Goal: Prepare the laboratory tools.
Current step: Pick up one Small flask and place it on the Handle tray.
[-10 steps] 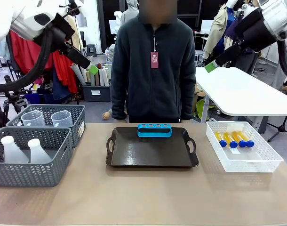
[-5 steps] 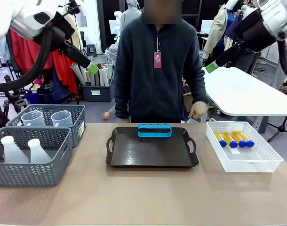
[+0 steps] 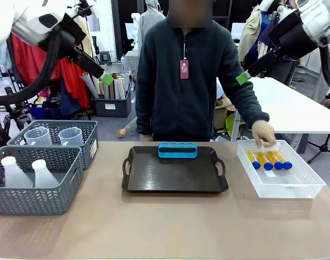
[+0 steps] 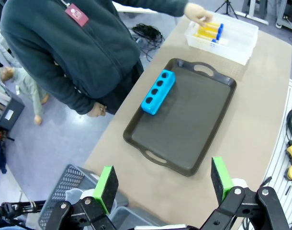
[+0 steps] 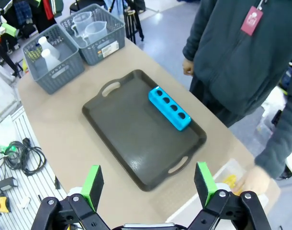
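Writing: a maroon tag (image 3: pixel 184 69) hangs on the person's dark fleece; its print is too small to read. A white label (image 3: pixel 93 148) sits on the right side of the far basket (image 3: pixel 51 128), also unreadable. A white slip lies in the middle of the bin (image 3: pixel 311 187), by the tubes' blue caps.

Tubes (image 3: pixel 268 160): four, yellow-amber with blue caps, lying side by side in the far part of the bin, a white plastic mesh box on the right of the table (image 3: pixel 165 227). The hand is down over their far ends; cannot tell whether it grips one.

Flasks (image 3: pixel 13 172): two, translucent white and conical, upright in the near basket (image 3: pixel 35 200), grey with a woven pattern, far left of the table.

Beakers (image 3: pixel 38 135): two, clear plastic, upright in the far basket, just behind the flasks.

Tray (image 3: pixel 176 176): black, glossy, rectangular, with loop handles at both ends, mid-table. Rack (image 3: pixel 177 150): bright blue block with four round holes in a row, along the tray's far edge.

Left gripper (image 4: pixel 162 184): high above the table's left side, green pads spread wide, nothing between them. Right gripper (image 5: pixel 148 183): high on the right, spread equally wide, nothing held.

Table top is matte tan.
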Controlling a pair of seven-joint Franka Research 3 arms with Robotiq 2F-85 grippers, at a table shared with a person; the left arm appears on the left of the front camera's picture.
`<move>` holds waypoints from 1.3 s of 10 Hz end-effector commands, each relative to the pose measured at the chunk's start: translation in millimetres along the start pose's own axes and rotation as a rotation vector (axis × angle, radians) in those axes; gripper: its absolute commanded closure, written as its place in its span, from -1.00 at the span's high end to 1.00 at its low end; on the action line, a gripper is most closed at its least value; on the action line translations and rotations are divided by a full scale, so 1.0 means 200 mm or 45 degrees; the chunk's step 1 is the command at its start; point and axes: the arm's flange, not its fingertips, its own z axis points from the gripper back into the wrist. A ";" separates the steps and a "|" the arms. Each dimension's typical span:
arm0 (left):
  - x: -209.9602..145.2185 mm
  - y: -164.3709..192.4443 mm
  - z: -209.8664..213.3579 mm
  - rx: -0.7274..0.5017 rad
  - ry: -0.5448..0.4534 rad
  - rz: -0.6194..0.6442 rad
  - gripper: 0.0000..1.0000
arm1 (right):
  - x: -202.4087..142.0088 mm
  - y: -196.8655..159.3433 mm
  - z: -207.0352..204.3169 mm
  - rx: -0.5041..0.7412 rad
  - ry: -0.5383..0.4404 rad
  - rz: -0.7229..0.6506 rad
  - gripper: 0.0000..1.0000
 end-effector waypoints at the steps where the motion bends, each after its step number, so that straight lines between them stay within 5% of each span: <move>1: 0.00 0.00 0.01 0.006 -0.007 0.000 1.00 | -0.01 0.00 0.00 0.021 -0.020 -0.001 1.00; 10: 0.00 0.00 0.00 0.000 0.000 0.000 1.00 | -0.01 0.00 0.00 0.021 -0.020 -0.001 1.00; 13: -0.10 0.01 0.05 0.129 0.395 0.139 1.00 | -0.01 0.00 0.00 0.021 -0.020 -0.001 1.00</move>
